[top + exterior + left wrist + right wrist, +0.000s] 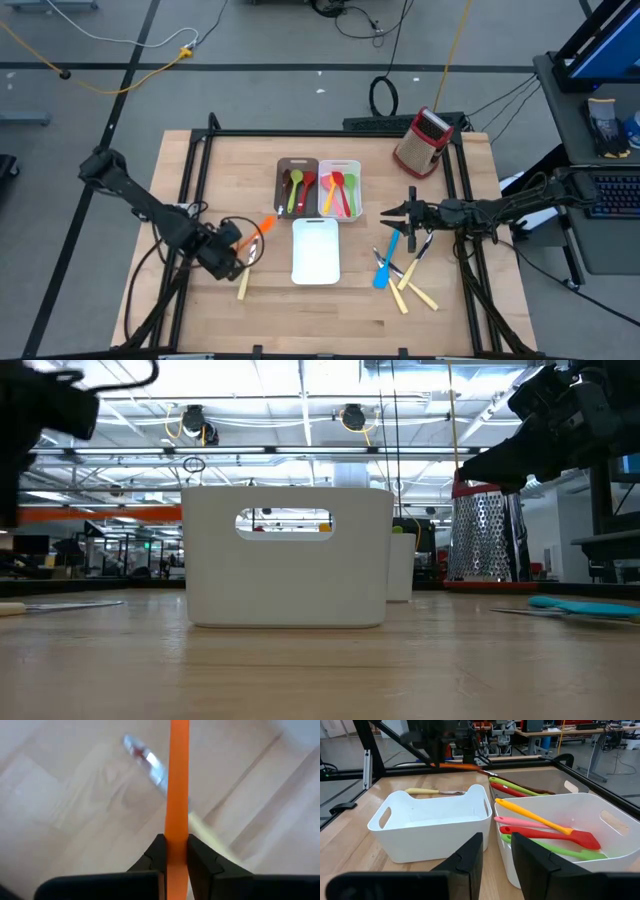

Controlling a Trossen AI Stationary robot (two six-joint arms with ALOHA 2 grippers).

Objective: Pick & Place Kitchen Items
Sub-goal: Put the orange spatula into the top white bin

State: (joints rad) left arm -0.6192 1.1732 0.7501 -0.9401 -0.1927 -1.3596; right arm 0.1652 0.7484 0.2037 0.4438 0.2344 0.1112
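My left gripper [243, 240] is at the table's left, shut on an orange utensil [264, 226], above a cream-handled knife [243, 284] that lies flat on the table. My right gripper [386, 212] is open and empty, right of the white tray [354, 168] that holds orange, pink, red and green utensils [545, 832]. A dark-brown tray [283, 165] beside it holds red, green and brown utensils. A blue spatula [384, 266] and cream-handled knives [412, 292] lie flat at the right. My left gripper pinches the orange utensil's straight handle [177, 827] between its two fingers. The handle runs across the fingers. The utensil is lifted clear of the table and about level, as the right wrist view [454, 766] shows.
A second white tray [316, 250] stands at the table's middle, near side; it fills the low view's centre [290, 590]. A red-and-metal box grater [424, 140] stands at the far right. A black frame [330, 131] runs round the table.
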